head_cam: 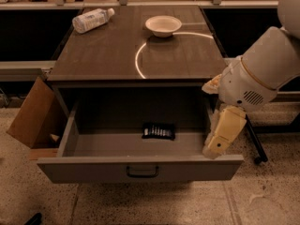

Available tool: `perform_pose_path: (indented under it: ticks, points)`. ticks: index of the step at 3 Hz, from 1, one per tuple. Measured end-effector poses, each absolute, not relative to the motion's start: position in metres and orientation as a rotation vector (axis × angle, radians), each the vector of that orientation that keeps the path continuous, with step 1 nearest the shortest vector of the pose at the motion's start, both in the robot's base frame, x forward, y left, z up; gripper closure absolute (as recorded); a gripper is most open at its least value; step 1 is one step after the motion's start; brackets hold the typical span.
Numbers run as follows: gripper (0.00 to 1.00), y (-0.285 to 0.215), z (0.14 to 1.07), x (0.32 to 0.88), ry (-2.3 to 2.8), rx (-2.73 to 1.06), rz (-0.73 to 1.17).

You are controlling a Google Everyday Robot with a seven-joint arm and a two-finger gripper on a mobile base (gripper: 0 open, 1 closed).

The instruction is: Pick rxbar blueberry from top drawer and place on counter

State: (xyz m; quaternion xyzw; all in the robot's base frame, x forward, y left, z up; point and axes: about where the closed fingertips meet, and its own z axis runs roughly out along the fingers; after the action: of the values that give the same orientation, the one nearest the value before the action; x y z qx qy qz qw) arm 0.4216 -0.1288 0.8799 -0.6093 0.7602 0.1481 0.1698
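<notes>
Hanging at the right wall of the open top drawer [140, 170], the gripper [216, 144] is seen.
The rxbar blueberry [159, 131] is found flat on the drawer floor, near the middle, well apart from the gripper; the claw is apart. On the counter [103, 50], a clear bottle [92, 20] is laid on its side and a white bowl [163, 25] is set upright.

Clear plastic bottle [92, 20] lying on its side, white bowl [163, 25] upright to its right, open cardboard box [33, 114] on speckled floor [140, 203]
</notes>
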Motion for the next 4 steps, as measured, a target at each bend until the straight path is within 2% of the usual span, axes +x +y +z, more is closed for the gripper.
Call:
perform_pose_path:
  ticks: [3, 4]
  points:
    - [0.00, -0.106, 0.787, 0.482, 2.060, -1.651, 0.492]
    - [0.00, -0.106, 0.787, 0.482, 2.060, -1.651, 0.492]
